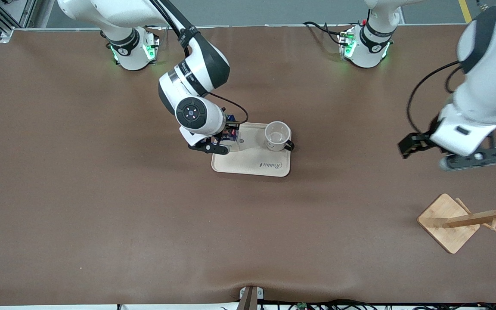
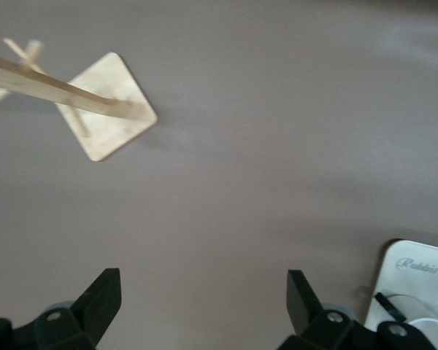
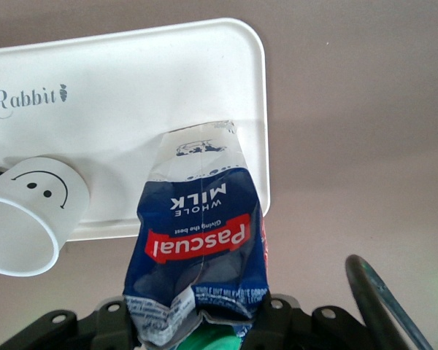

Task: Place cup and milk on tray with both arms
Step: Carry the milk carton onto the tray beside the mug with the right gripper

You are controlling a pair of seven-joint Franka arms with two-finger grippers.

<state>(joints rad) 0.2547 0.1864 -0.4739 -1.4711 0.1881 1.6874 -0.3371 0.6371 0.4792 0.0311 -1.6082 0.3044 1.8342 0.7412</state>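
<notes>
The tray [image 1: 252, 161] lies at the centre of the front view. The cup [image 1: 277, 136] stands on its upper right corner, and the milk carton [image 1: 231, 132] on its upper left edge. The wooden rack [image 1: 467, 219] sits at lower right, well apart from the tray.
</notes>
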